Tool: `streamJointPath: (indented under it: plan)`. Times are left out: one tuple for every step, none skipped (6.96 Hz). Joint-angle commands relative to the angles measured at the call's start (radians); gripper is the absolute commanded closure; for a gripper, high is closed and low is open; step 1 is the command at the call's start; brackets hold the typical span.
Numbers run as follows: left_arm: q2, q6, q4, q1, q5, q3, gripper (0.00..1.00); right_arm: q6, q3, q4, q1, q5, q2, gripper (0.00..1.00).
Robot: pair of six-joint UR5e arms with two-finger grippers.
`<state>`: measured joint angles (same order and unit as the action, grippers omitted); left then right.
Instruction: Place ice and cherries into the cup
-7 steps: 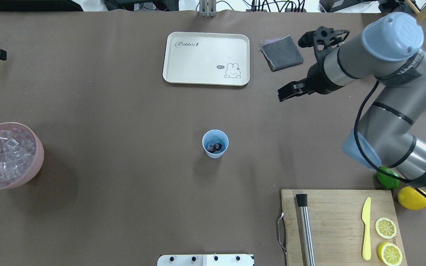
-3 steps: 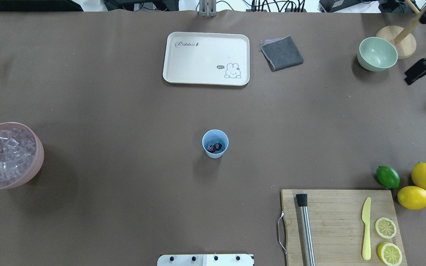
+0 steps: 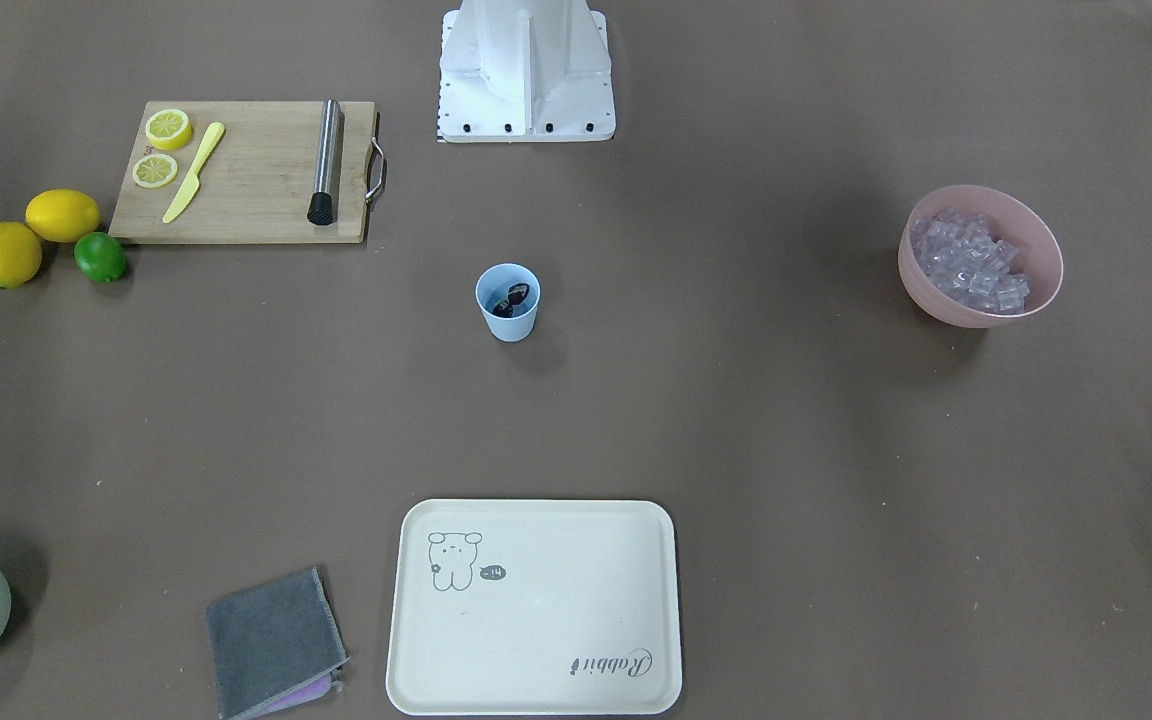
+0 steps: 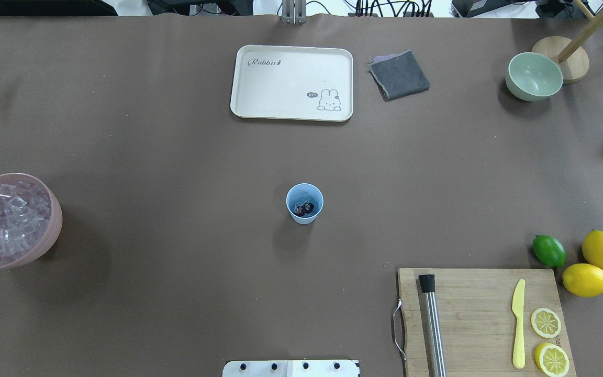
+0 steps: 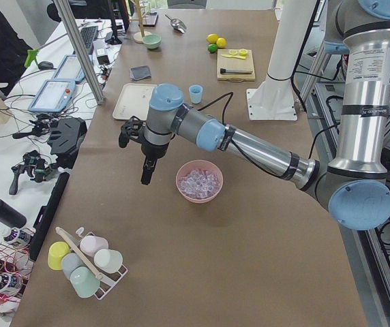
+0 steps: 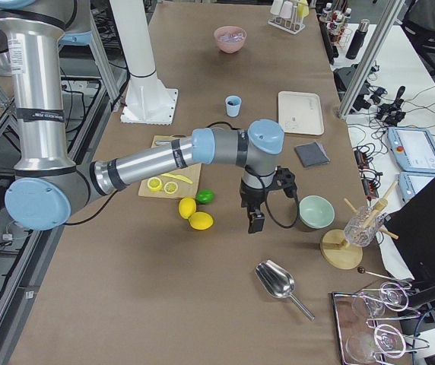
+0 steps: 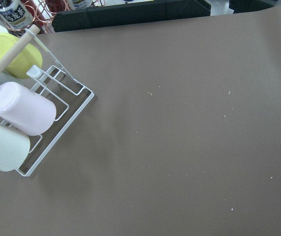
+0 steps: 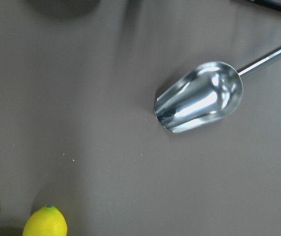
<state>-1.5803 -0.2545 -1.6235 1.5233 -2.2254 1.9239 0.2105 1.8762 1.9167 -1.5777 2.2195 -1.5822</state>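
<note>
The light blue cup (image 4: 304, 203) stands upright at the table's middle, also in the front view (image 3: 508, 300). Dark cherries (image 4: 308, 208) and a clear ice cube (image 4: 298, 210) lie inside it. More ice (image 4: 8, 222) fills the pink bowl (image 4: 56, 214) at the left edge. My left gripper (image 5: 146, 174) hangs beyond the pink bowl, shown only in the exterior left view; I cannot tell whether it is open. My right gripper (image 6: 255, 222) hangs near the lime and green bowl, shown only in the exterior right view; I cannot tell its state.
A cream tray (image 4: 292, 82) and grey cloth (image 4: 399, 75) lie at the back. A pale green bowl (image 4: 534, 76), a cutting board (image 4: 482, 319) with muddler, knife and lemon slices, a lime (image 4: 549, 250), two lemons and a metal scoop (image 8: 199, 97) are on the right. A cup rack (image 7: 37, 118) stands far left.
My right arm has swung out of the overhead view to the right, uncovering the green bowl and lime. The dark left gripper at the left edge has also left that view. The cup has not moved.
</note>
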Motion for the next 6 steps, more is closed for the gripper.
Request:
streamJointPath:
  plan:
    - [0.039, 0.139, 0.024, 0.121, -0.071, -0.095, 0.02, 0.024, -0.015, -0.005, -0.096, 0.029, -0.105, 0.0]
    - [0.067, 0.139, 0.022, 0.124, -0.071, -0.106, 0.02, 0.011, -0.015, -0.005, -0.105, 0.035, -0.116, 0.0]
    - [0.101, 0.147, 0.005, 0.123, -0.071, -0.112, 0.02, 0.006, -0.025, -0.005, -0.105, 0.029, -0.119, 0.0]
    - [0.103, 0.146, 0.001, 0.123, -0.071, -0.111, 0.02, 0.007, -0.026, -0.005, -0.105, 0.026, -0.124, 0.0]
    - [0.103, 0.146, 0.001, 0.121, -0.071, -0.112, 0.02, 0.007, -0.031, -0.005, -0.105, 0.028, -0.122, 0.0]
    - [0.102, 0.147, -0.001, 0.12, -0.069, -0.129, 0.02, 0.006, -0.034, -0.005, -0.105, 0.028, -0.124, 0.0]
